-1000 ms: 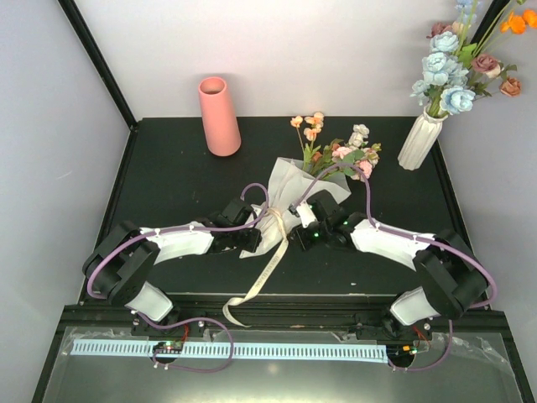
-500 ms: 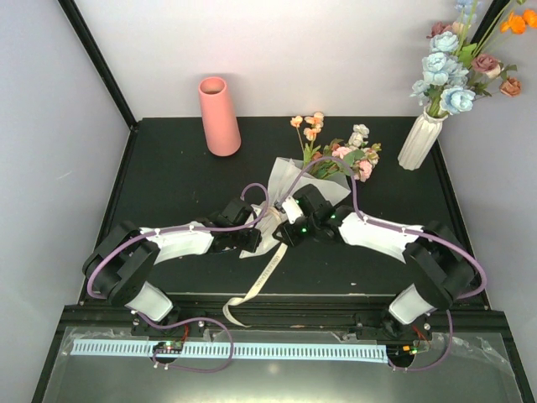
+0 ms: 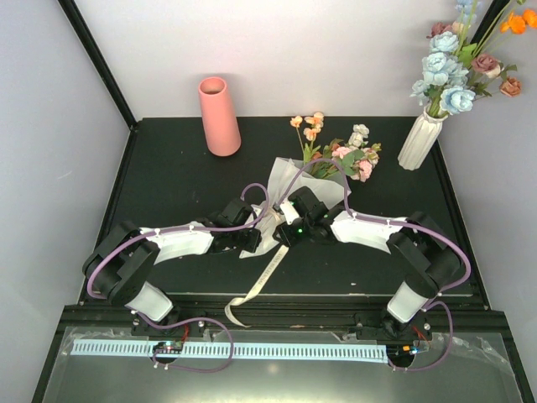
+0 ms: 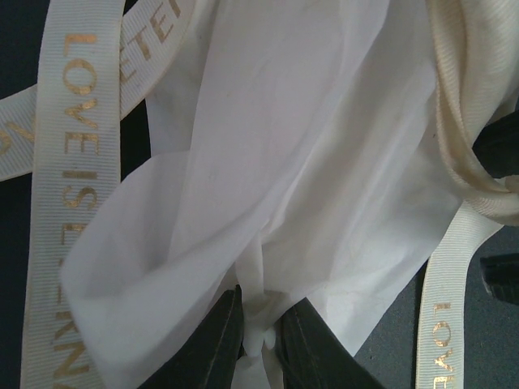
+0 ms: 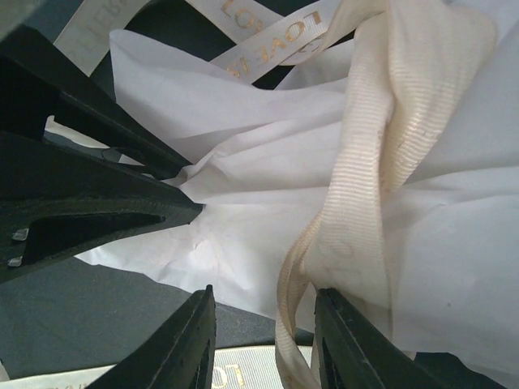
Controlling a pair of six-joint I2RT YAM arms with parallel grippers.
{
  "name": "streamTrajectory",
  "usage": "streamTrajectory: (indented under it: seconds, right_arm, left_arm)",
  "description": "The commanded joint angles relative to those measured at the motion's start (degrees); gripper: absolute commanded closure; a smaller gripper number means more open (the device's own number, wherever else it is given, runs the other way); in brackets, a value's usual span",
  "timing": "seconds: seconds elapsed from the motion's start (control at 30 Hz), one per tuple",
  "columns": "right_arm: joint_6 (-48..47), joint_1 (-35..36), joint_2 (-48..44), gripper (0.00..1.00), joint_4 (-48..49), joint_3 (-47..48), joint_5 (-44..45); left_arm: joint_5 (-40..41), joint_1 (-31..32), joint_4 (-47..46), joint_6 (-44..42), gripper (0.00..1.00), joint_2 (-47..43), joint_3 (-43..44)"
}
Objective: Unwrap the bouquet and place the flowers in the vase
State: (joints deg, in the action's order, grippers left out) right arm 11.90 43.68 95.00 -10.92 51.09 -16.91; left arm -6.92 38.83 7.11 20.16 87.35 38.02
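This is a robotics lab test cell. A matte black tabletop (image 3: 168, 193) is boxed in by plain white wall panels (image 3: 336, 50). Two white-and-black robot arms (image 3: 172, 243) are bolted at its near edge, and a slotted white cable duct (image 3: 252, 350) runs along the front.

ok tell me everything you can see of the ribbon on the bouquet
The ribbon is cream ribbed fabric with gold lettering, LOVE among it. It wraps the narrow end of the paper wrap in a twisted band, and a long flat tail trails over the table toward the near edge. One strand runs between the right gripper's open fingers.
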Motion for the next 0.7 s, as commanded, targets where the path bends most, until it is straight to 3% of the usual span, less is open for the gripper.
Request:
streamTrajectory:
  seconds: [0.0, 0.47, 0.53, 0.67]
  right_arm:
    - [0.37, 0.08, 0.75, 0.63, 1.95, 0.06, 1.91]
    - [1.67, 0.04, 3.19, 0.66, 0.69, 2.75, 5.34]
    - [1.73, 0.11, 3.50, 0.70, 0.42, 2.90, 6.37]
    - [1.77, 0.10, 3.19, 0.89, 0.23, 2.64, 5.73]
  left_arm:
    - [0.46, -0.43, 4.01, -0.83, 0.85, -0.21, -1.02]
    - [0.20, -0.50, 3.36, -0.48, 0.85, -0.64, -1.97]
    - [0.15, -0.42, 3.26, -0.48, 0.85, -0.81, -2.15]
    - [0.32, -0.43, 3.26, -0.48, 0.85, -0.83, -2.25]
